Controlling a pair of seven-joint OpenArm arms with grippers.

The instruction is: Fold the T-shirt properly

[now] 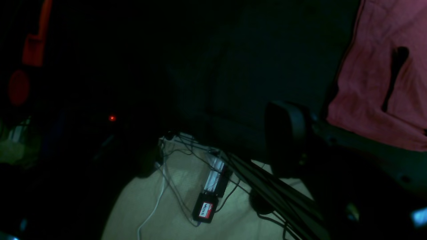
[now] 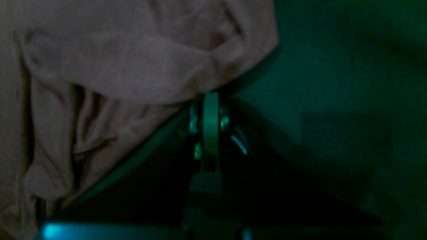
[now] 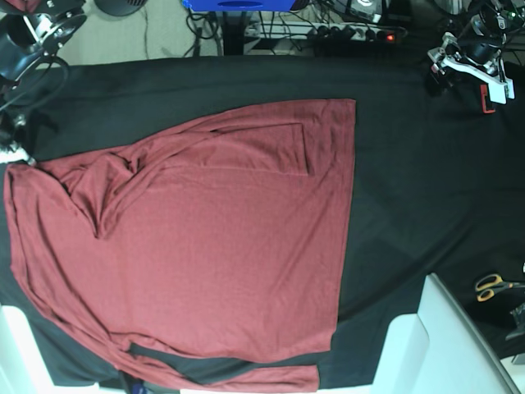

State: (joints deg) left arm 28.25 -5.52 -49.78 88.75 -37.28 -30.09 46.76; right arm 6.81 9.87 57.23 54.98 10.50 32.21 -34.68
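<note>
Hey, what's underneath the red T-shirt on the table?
The T-shirt lies on a black cloth sheet that shows all around it. Whatever sits directly beneath the shirt, or under the sheet, is covered and cannot be seen.

I see a black cloth (image 3: 426, 189) covering the table, a power strip (image 3: 353, 33) behind, pale floor (image 1: 173, 206).

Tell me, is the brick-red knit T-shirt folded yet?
Partly: the brick-red knit T-shirt lies mostly spread on the black cloth sheet, one sleeve folded over its top.
</note>
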